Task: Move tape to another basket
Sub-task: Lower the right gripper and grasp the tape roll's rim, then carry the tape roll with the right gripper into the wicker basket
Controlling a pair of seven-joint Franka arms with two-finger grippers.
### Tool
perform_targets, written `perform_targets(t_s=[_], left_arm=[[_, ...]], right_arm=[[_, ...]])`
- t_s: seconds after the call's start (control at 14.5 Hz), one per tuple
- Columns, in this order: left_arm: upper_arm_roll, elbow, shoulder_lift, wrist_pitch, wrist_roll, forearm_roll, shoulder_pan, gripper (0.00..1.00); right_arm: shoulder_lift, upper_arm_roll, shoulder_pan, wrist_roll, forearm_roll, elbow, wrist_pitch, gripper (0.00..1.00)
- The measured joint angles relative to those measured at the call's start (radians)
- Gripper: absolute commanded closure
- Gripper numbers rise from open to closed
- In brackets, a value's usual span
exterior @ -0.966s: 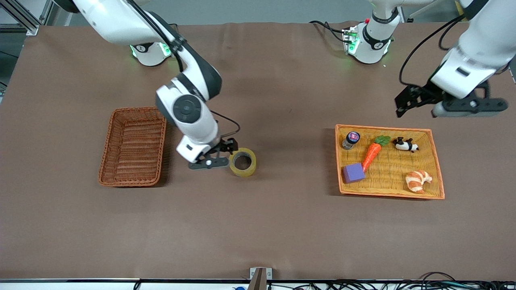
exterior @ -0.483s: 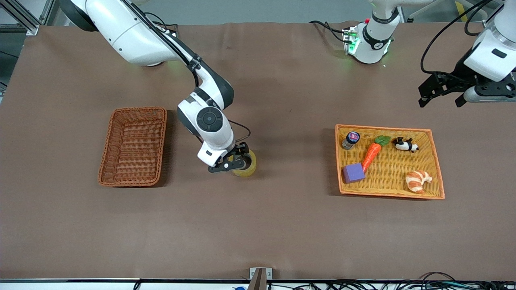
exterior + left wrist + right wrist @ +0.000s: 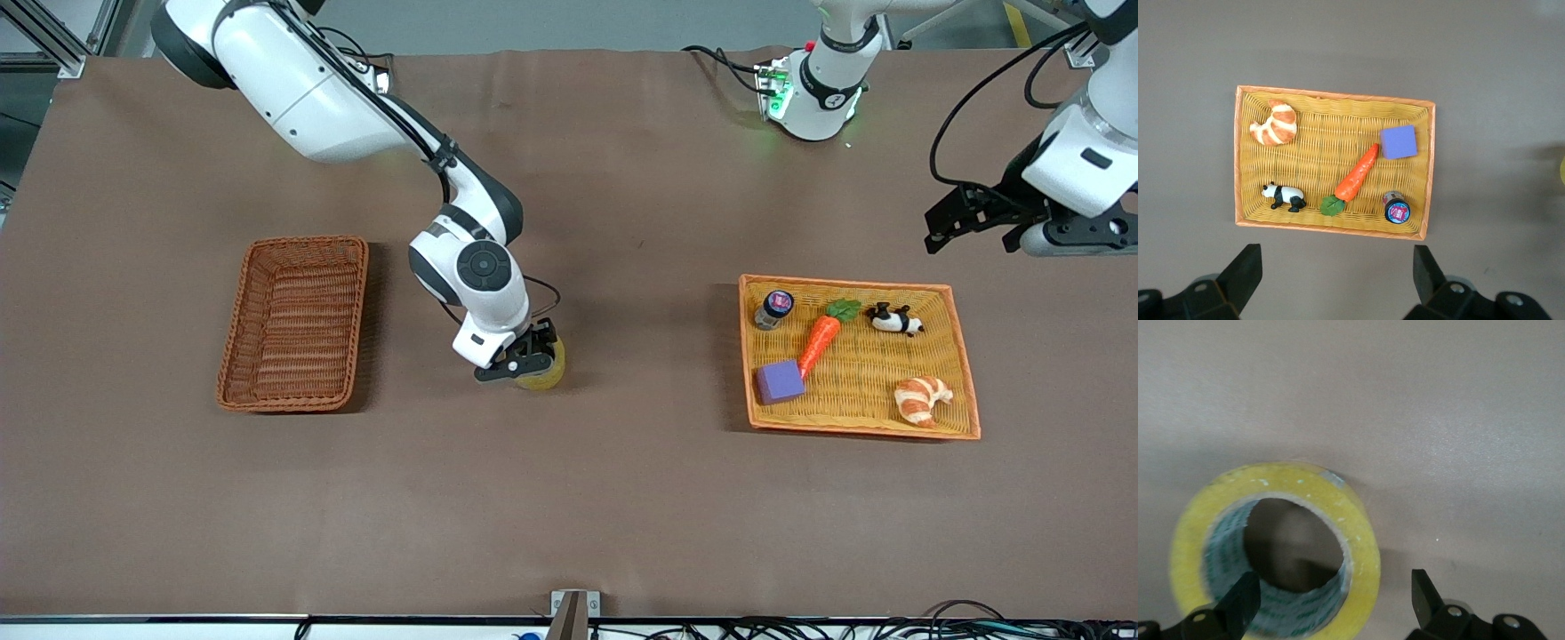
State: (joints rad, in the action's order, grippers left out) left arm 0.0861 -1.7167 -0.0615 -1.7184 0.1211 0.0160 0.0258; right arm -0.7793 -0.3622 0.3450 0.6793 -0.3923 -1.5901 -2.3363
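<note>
I have the right end effector [image 3: 524,360] down over the tape [image 3: 544,372], fingers spread, one inside the ring and one outside its wall; the roll lies flat on the table [image 3: 569,498] between the basket [image 3: 293,322] and the yellow tray [image 3: 965,373]. If I close off-centre, I judge the roll could skid or tip. The left end effector [image 3: 973,229] waits open, up past the tray.

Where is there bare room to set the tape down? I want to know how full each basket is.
The reddish-brown basket holds nothing, so its whole floor is free. The yellow tray is crowded: jar, carrot, panda, purple block and croissant. Bare cloth lies between the tape, under the right gripper, and the tray.
</note>
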Motion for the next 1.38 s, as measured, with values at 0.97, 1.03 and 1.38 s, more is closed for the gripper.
perform_targets(t_s=[0.97, 1.03, 1.38], left_arm=[[0.001, 0.002, 0.032, -0.014, 0.000, 0.001, -0.004, 0.00], [0.001, 0.002, 0.034, -0.016, 0.000, 0.001, -0.004, 0.00], [0.001, 0.004, 0.037, -0.028, 0.000, 0.001, -0.004, 0.00]], right_arm=[[-0.015, -0.003, 0.012, 0.136, -0.120, 0.002, -0.016, 1.00], [-0.014, -0.002, 0.011, 0.142, -0.122, 0.008, -0.001, 1.00], [0.082, -0.070, -0.102, 0.149, -0.115, 0.051, 0.180, 1.00]])
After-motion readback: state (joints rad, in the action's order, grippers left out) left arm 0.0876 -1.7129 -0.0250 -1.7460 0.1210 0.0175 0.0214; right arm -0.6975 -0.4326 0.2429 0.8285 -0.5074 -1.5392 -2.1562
